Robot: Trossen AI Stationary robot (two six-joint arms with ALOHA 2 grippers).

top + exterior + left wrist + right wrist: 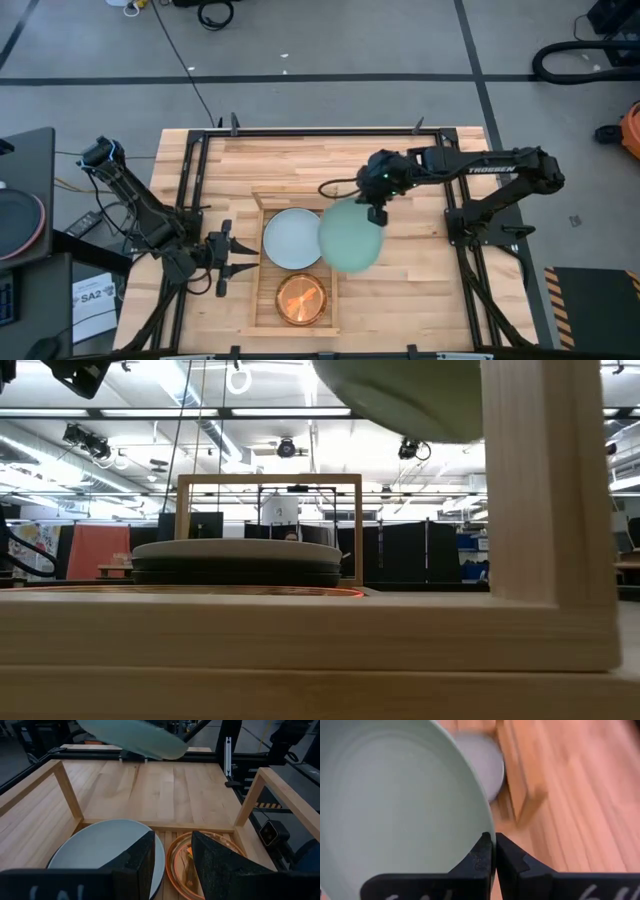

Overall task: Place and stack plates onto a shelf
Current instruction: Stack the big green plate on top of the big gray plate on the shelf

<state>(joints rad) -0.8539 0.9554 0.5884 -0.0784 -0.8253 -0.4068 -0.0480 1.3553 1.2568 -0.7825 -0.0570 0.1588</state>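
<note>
My right gripper (376,213) is shut on a mint green plate (351,238), held in the air over the right rim of the wooden shelf (290,197). The plate also shows in the right wrist view (395,805) and in the low view (410,395). In the shelf's far half a pale blue-white plate (291,238) lies on top of a stack with dark plates under it (237,572). An orange translucent plate (301,298) lies in the near half. My left gripper (232,262) is open and empty, just left of the shelf. My right gripper pinches the mint green plate's rim (487,832) between its two fingers, one on the upper face and one on the underside. The fingers come from the table's far right. The plate reaches out from them toward the shelf, lifted clear of everything.
The shelf has thin wooden corner posts (67,787) and a top frame (268,480) that rise above the plates. Bare plank tabletop (420,270) lies to the right of the shelf. Black metal rails (190,190) run along the table's edges.
</note>
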